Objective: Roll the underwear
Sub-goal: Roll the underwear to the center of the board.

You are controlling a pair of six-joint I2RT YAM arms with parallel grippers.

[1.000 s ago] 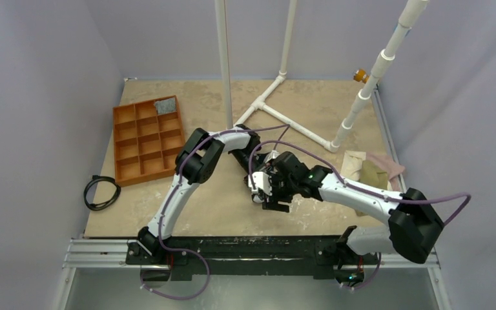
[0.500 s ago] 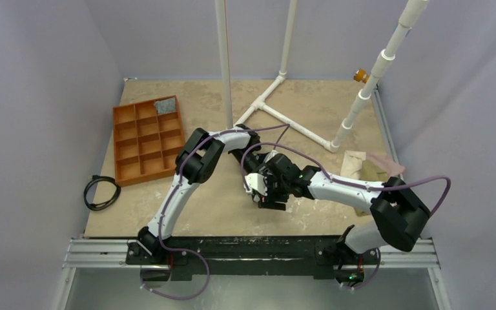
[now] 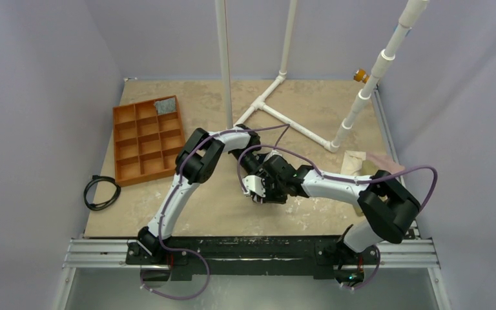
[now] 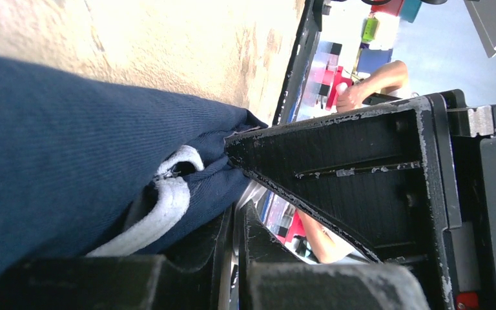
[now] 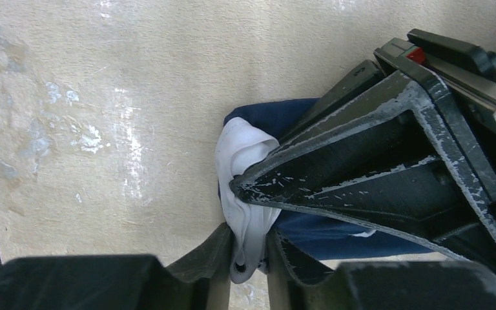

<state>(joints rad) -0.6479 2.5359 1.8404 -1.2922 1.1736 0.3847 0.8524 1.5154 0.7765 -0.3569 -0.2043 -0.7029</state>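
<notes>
At table (image 3: 124, 214) centre, navy white-trimmed underwear (image 4: 51, 148) bunched; left pincer (image 4: 232, 179), right pincer (image 5: 247, 206) each pinch it.

The navy-blue cloth underwear (image 4: 58, 129) is finely ribbed, matt. The right claw (image 5: 248, 213) is black matt plastic, scuffed pale at its edges; the mottled beige surface (image 5: 103, 77) looks rough and chalky.

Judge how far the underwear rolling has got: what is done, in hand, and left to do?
Done: the navy underwear looks gathered into a thick bundle. In hand: the left gripper pinches a navy fold; the right gripper is clamped on its white trim. Left: finishing the roll, if it is not yet tight, and letting go.
</notes>
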